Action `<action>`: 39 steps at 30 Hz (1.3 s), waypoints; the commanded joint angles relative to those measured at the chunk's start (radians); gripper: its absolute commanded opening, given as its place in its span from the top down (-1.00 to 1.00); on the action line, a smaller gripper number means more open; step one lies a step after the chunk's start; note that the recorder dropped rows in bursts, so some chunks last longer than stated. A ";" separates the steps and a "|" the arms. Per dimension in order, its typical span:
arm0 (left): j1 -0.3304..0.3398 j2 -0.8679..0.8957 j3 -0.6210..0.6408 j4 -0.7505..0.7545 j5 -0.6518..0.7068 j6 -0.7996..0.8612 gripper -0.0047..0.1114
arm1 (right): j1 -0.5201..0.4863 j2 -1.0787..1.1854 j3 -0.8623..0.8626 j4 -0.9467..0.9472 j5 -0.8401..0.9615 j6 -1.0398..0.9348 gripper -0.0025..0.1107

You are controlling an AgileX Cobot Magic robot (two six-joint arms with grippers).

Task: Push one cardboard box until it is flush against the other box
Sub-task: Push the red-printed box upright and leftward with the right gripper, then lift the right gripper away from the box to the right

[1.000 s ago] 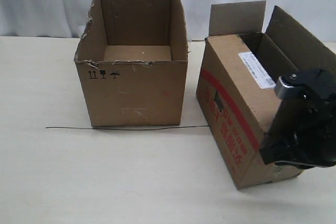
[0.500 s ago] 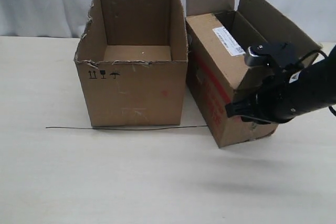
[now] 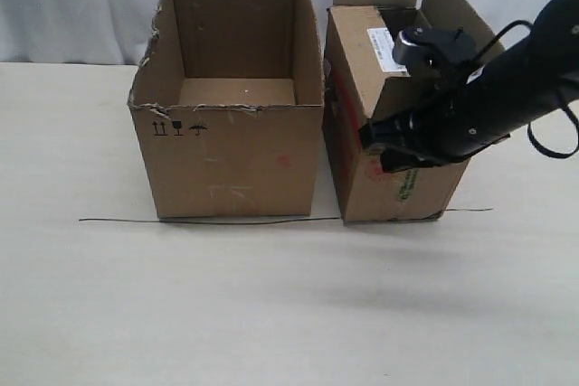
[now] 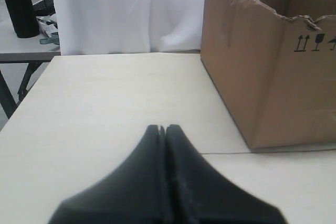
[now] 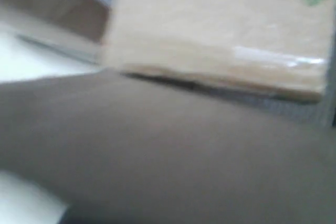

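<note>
Two cartons stand side by side on the pale worktop (image 3: 271, 314), and the push looks nearly complete. The cardboard box (image 3: 403, 196), its top flaps raised and a white label on its upper side, sits upright at 3 o'clock of the other box (image 3: 235, 155), the wider carton with the ragged rim. Seen from the exterior camera, their facing walls appear to meet near the top. Lower down, a slim wedge of shadow separates them, so it is unclear whether the sides touch along their whole length. Both near faces line up closely with a thin dark line (image 3: 217, 221) running across the worktop.

The right arm reaches in from about 2 o'clock and crosses the cardboard box. Its right tool (image 3: 378, 146) is against the upper part of the carton's near face. Whether this tool is spread or pressed together cannot be told: the exterior view shows only a dark mass, and the right wrist camera gives a blur of cardboard at very close range.

The left tool (image 4: 164, 129) hangs over bare worktop with its fingers pressed together on nothing. It is apart from the other box (image 4: 273, 77) and takes no part in the push.

What probably remains is a short final nudge toward 9 o'clock to close the lower gap, followed by pulling the arm clear.
</note>
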 commanded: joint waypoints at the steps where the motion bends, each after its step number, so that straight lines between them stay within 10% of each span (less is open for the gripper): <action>1: 0.000 -0.003 0.003 -0.002 -0.010 -0.002 0.92 | 0.002 -0.160 -0.060 0.007 0.190 -0.023 0.87; 9: 0.000 -0.003 0.003 -0.002 -0.010 -0.002 0.92 | -0.179 -0.389 -0.178 -0.408 0.187 0.215 0.87; 19: 0.000 -0.003 0.003 -0.004 -0.012 -0.002 0.92 | -0.775 0.118 -0.229 0.549 0.175 -0.400 0.87; 39: 0.000 -0.003 0.003 -0.004 -0.012 -0.002 0.92 | -0.583 0.799 -0.559 0.804 0.374 -0.485 0.87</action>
